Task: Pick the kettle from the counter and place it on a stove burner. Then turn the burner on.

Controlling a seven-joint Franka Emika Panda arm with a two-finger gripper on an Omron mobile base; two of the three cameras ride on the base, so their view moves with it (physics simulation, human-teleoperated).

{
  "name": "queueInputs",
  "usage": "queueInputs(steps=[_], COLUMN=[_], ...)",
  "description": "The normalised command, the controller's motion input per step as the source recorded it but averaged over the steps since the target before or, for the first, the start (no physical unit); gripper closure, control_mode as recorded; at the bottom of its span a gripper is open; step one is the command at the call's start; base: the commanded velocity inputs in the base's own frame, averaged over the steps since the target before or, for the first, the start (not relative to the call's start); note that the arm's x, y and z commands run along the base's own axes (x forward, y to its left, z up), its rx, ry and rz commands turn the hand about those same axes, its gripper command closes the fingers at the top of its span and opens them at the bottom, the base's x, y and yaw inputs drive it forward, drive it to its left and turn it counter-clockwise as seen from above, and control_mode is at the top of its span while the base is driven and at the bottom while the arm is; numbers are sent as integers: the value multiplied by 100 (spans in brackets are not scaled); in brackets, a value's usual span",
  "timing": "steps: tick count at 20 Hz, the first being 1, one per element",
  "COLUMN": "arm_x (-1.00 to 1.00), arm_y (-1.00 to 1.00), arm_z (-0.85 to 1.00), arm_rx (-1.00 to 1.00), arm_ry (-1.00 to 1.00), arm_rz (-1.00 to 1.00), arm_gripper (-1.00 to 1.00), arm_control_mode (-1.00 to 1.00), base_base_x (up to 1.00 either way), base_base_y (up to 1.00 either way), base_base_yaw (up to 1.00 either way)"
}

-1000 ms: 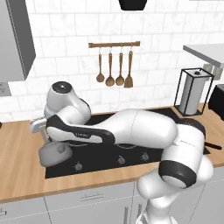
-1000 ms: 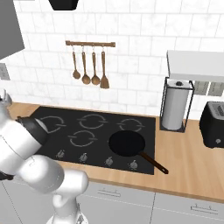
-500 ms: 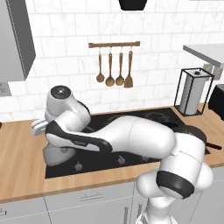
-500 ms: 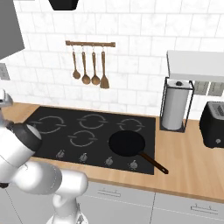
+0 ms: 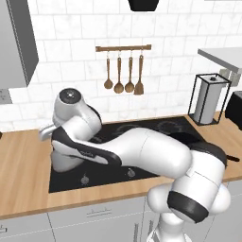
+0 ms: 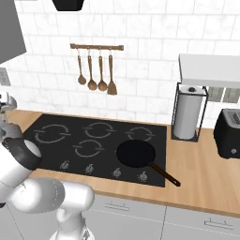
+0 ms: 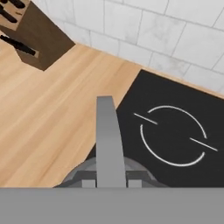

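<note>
The grey kettle (image 7: 108,144) fills the bottom of the hand view, its thin handle running straight up from the bottom edge where my gripper is shut on it. The fingertips show on either side of the handle. The kettle hangs over the seam between the wooden counter (image 7: 52,113) and the black cooktop (image 7: 175,100). The large broken-ring stove burner (image 7: 154,158) lies just right of it. In the left base view the kettle (image 5: 60,161) peeks out under my forearm at the cooktop's left edge. From the right base view the same burner (image 6: 54,133) is the leftmost ring.
A knife block (image 7: 33,37) stands on the counter by the wall, left of the cooktop. A black frying pan (image 6: 136,153) covers the front right burner. Knobs (image 6: 89,168) line the cooktop's front. A paper towel holder (image 6: 187,117) and toaster (image 6: 229,133) stand to the right.
My arm has swung lower and further across the cooktop, covering more of the kettle. The kettle has shifted slightly right, toward the cooktop. The gripper stays shut.
</note>
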Motion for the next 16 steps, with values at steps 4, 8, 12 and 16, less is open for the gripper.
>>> queueInputs(steps=[4,8,12,16], arm_x=[52,52,53,54], arm_y=[-50,-49,-32,-15], arm_z=[1,0,0,-7], arm_rx=[0,0,0,2], arm_ry=[0,0,0,-8], arm_rz=[0,0,0,0], arm_gripper=[100,100,100,100], arm_control_mode=[-100,-100,-100,-100], base_base_x=[0,0,0,0], base_base_y=[0,0,0,0], base_base_yaw=[0,0,0,0])
